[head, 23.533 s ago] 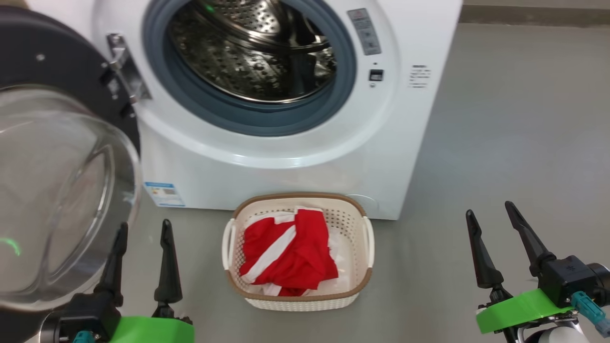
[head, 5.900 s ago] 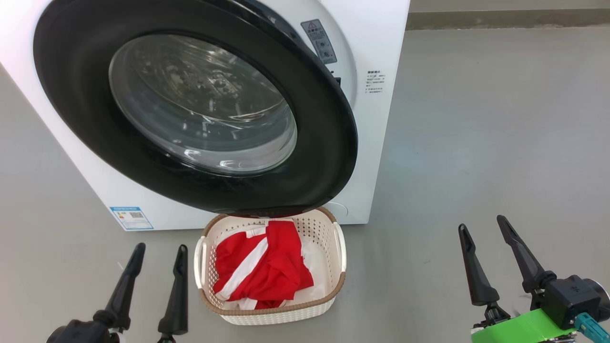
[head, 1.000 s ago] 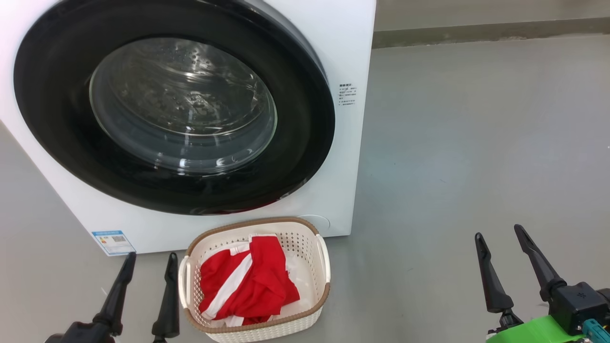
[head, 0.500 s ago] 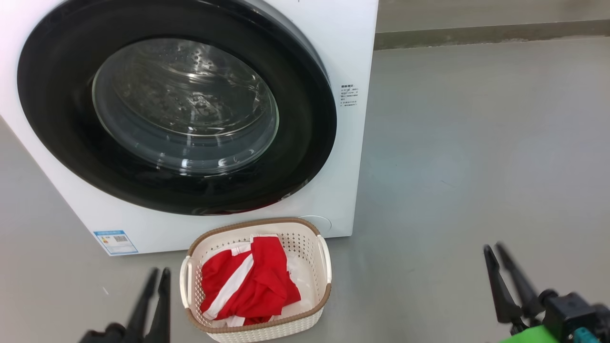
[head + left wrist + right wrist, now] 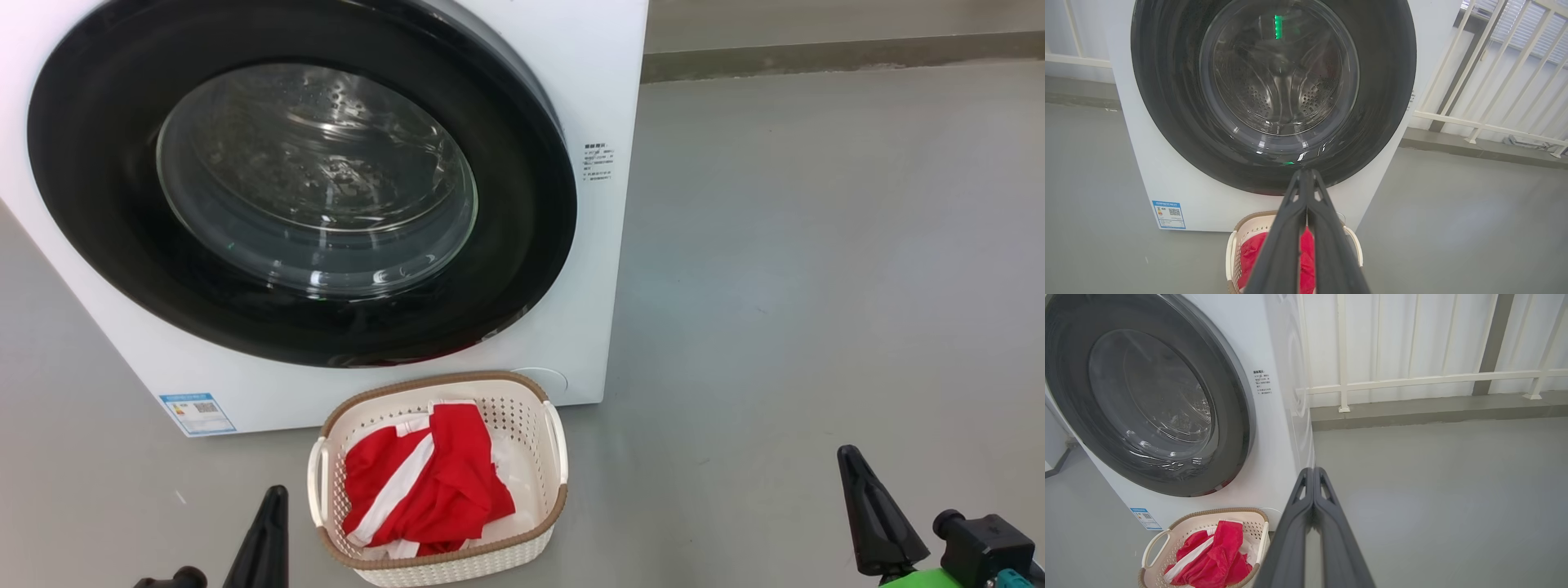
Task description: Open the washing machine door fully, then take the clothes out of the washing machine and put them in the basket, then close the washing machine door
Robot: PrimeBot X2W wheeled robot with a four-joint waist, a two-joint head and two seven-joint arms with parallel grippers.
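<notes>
The washing machine door (image 5: 314, 175) is being shown lying flat against the front of the washing machine (image 5: 600, 269). Small reflections are being caught on its wide glossy black rim, and the perforated steel drum is being seen through its bulging clear glass window. The machine is being seen as a big white box standing on the grey floor (image 5: 816, 286), with a small blue label (image 5: 197, 413) low on its front, at the left in the head view. The basket (image 5: 441, 380), cream-white and perforated with a brown woven-look rim, is being seen on the floor just in front of the machine, below the door's lower edge. The clothes (image 5: 433, 482), bright red with white stripes, are being shown inside it as a crumpled pile, with white fabric beside them.

The left gripper (image 5: 1306, 173) is being held in the air with its two dark fingers pressed together tip to tip. Nothing is being pinched or touched by it. In its wrist view it is being pointed toward the door's lower rim, above the basket. The right gripper (image 5: 1313, 470) is likewise being held with its fingers pressed together and empty, over bare floor to the right of the basket and apart from the machine.
</notes>
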